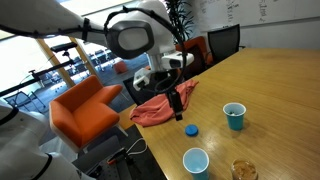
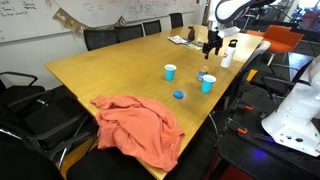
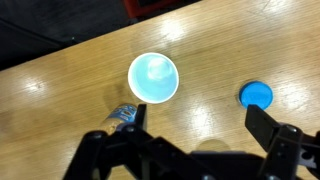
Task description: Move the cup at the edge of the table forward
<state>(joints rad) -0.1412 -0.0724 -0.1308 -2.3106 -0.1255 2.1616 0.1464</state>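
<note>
Black gripper (image 3: pixel 195 115) hangs spread wide and empty above the table (image 3: pixel 60 100). Beyond its fingers the light-blue cup (image 3: pixel 153 78) stands upright near the table's edge, with a blue lid (image 3: pixel 255 94) off to the side. My call is to centre over the cup, descend, straddle the rim and squeeze gently, since it looks like thin plastic.

Crumpled salmon-pink cloth (image 1: pixel 160 108) hanging partly over an edge, with a small flat blue lid (image 1: pixel 191 129) lying near it and a darker teal cup (image 1: pixel 235 116) standing upright past the lid. Orange armchair (image 1: pixel 85 110) just beside the cloth. Black office chairs (image 2: pixel 115 38) lined along the far side, below a whiteboard (image 2: pixel 100 12) with scribbles.
</note>
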